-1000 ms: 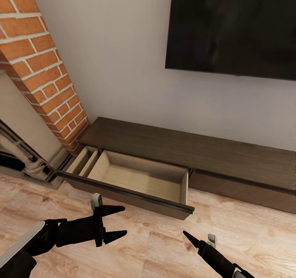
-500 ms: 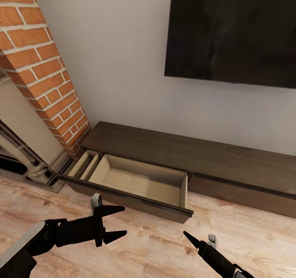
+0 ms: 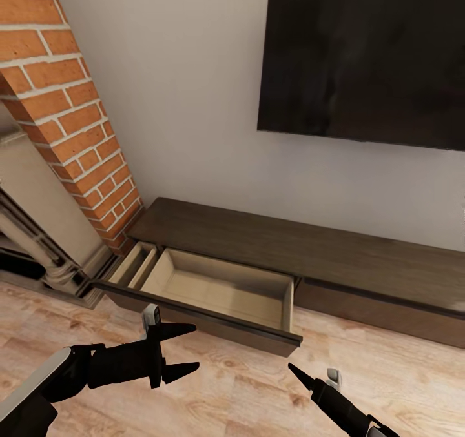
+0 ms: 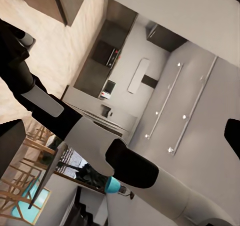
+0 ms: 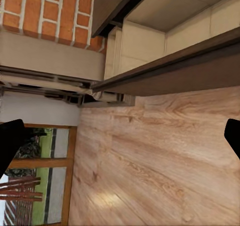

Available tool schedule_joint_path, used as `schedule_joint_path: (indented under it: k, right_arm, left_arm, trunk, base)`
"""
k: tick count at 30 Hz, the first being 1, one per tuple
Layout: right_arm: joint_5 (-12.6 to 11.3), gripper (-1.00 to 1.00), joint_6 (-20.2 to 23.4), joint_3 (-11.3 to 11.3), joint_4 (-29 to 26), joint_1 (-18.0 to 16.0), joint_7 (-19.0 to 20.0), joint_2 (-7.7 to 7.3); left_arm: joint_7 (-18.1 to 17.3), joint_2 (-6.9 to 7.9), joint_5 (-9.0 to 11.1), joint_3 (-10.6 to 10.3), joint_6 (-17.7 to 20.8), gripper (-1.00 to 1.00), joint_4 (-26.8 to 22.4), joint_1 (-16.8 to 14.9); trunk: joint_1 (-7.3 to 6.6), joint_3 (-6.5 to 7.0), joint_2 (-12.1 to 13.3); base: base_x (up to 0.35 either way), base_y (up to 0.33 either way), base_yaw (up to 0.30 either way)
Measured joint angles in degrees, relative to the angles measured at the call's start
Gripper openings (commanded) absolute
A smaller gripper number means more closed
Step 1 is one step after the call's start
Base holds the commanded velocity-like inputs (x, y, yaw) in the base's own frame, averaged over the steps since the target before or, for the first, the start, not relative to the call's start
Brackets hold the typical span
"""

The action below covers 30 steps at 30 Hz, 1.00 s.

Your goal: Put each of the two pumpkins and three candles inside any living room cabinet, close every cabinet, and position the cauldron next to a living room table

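Both my left gripper [image 3: 188,346] and right gripper [image 3: 298,374] hang spread and empty; driving forward could clip the long dark-brown cabinet's [image 3: 310,246] pulled-out drawer [image 3: 219,292].

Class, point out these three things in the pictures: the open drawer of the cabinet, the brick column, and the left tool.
open drawer [image 3: 226,288], head view, on its pale inner floor.
brick column [image 3: 71,101], head view, on the brick face.
left tool [image 3: 194,346], head view, midway between its two fingertips.

black pointed grippers, small grey tabs, white-shelled black arms.
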Motion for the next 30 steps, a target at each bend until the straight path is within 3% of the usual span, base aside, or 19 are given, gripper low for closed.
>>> schedule_joint_path:
  k: [30]
  right_arm:
    - [0.0,1.0,0.0,0.0,0.0,0.0,0.0,0.0]
  left_arm:
    - [0.0,0.4,0.4,0.0,0.1,1.0,0.0,0.0]
  trunk:
    - [-6.59,8.22,12.0]
  base:
    - [0.0,0.0,0.0]
